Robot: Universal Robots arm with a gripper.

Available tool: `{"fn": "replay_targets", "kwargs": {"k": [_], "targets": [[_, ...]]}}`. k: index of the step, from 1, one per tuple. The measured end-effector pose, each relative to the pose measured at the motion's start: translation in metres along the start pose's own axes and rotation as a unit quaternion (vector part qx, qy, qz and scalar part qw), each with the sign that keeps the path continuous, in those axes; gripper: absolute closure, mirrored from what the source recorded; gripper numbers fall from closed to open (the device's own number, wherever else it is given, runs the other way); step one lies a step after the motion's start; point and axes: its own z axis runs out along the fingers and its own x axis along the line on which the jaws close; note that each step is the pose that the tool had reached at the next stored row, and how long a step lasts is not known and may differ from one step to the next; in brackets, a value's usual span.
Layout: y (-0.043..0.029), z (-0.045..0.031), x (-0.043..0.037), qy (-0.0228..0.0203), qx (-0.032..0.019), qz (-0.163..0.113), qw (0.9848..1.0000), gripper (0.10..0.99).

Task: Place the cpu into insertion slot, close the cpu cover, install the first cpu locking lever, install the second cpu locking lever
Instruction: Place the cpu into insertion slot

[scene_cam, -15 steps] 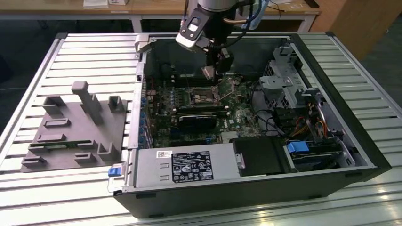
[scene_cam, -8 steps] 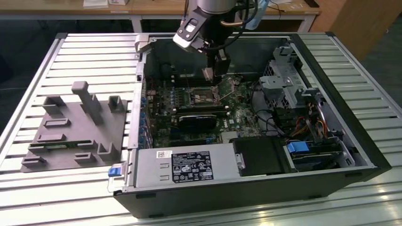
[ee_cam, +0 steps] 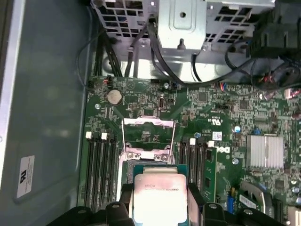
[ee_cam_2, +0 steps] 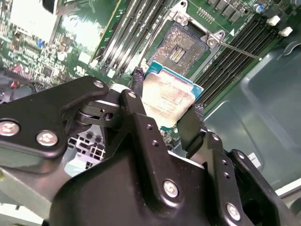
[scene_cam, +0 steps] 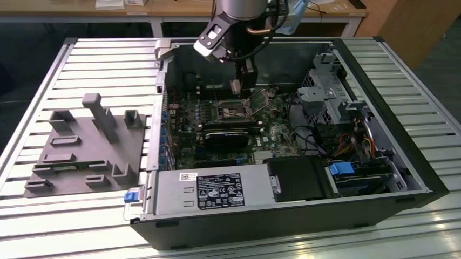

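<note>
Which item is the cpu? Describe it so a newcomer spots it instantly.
Inside the open computer case, look above the green motherboard at the gripper. Between its black fingers sits the cpu: a flat square with a dull silver top, unlike the dark-centred insertion slot nearby.

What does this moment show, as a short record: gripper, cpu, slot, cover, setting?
gripper: shut on the cpu, over the motherboard
cpu: gripped by two opposite edges, near the insertion slot, not seated
insertion slot: empty, contacts exposed
cpu cover: swung open, off the slot
setting: open computer case on a slatted table
</note>
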Motion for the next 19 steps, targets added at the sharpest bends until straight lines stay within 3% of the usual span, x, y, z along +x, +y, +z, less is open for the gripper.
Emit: {"fn": "replay_targets", "kwargs": {"k": [7,19], "targets": [[-0.006,0.0113,0.0001,-0.0008,-0.0004,0.008,1.0,0.549],[-0.0108,0.0324,-0.0002,0.0021,-0.0009,0.005,1.0,0.549]]}}
